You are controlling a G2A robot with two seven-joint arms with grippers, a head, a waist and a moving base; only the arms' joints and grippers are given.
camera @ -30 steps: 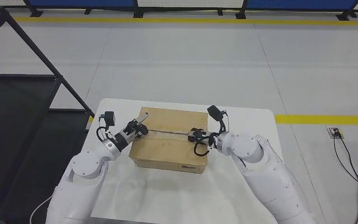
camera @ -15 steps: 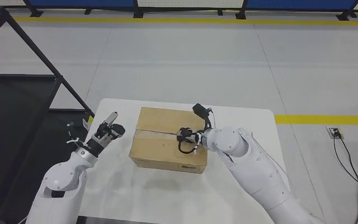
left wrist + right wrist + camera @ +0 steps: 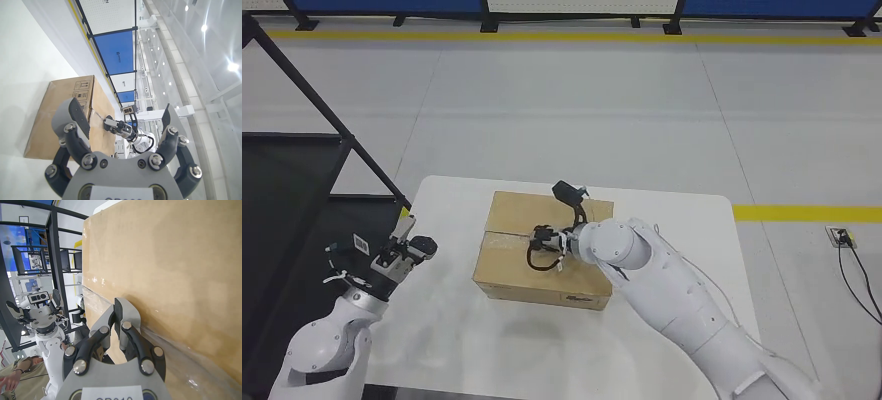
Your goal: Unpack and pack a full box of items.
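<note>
A closed cardboard box [image 3: 532, 270] sits mid-table, its top flaps sealed by clear tape [image 3: 94, 291] along the centre seam. My right gripper [image 3: 539, 241] is shut and lies on the box top, with its fingertips [image 3: 117, 311] pressed together against the tape line near the middle of the seam. My left gripper [image 3: 413, 238] hangs open and empty above the table, left of the box and apart from it. In the left wrist view the box [image 3: 47, 117] stands beyond the spread left gripper [image 3: 122, 117], with the right gripper [image 3: 111, 125] on its top.
The white table [image 3: 502, 340] has free room in front of the box and on both sides. A black metal frame [image 3: 302, 230] stands just off the table's left edge. Grey floor with a yellow line [image 3: 802, 212] lies beyond.
My right gripper has slid leftward along the tape seam. My left gripper has drawn back from the box's left edge to the table's left side.
</note>
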